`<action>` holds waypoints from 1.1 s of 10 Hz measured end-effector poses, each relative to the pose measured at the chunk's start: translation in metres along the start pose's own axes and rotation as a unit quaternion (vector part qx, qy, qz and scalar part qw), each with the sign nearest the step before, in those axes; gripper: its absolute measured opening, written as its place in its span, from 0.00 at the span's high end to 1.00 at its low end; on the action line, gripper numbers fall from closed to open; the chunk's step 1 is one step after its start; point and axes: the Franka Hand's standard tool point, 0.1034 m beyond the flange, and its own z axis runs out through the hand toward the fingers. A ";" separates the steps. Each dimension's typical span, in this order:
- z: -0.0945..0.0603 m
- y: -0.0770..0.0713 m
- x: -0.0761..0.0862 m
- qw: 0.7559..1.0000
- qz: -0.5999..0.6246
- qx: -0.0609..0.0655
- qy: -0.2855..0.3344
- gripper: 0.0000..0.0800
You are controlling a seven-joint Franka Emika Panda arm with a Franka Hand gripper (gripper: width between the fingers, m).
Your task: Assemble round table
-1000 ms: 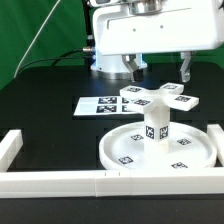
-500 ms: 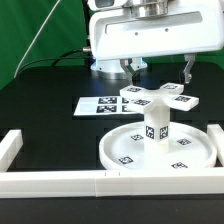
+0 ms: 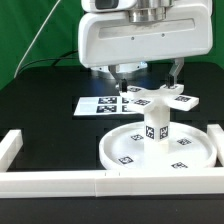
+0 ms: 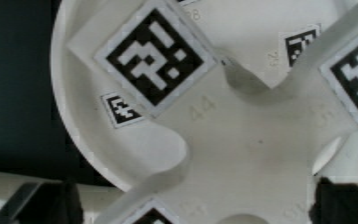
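— Where do the parts stand?
— Round disc (image 3: 158, 147) lies near, at the exterior view's right, inside the white rail frame (image 3: 60, 180); the leg (image 3: 156, 128) stands upright on its hub. The cross-shaped base (image 3: 158, 97) sits on top of the leg.
— And the gripper?
— The gripper (image 3: 147, 80) hangs over the base, fingers spread, holding nothing.

The white arm is seen lowered from above, wrist pointing straight down — its hand (image 3: 146, 75) is held wide open, both dark fingers (image 3: 176, 70) spread apart, nothing gripped.
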 end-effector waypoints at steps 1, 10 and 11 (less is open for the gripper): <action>0.002 -0.002 -0.001 1.000 0.023 0.003 -0.003 0.19; 0.017 -0.024 -0.007 0.997 0.072 0.005 -0.015 0.19; 0.017 -0.024 -0.007 0.997 0.072 0.005 -0.015 0.19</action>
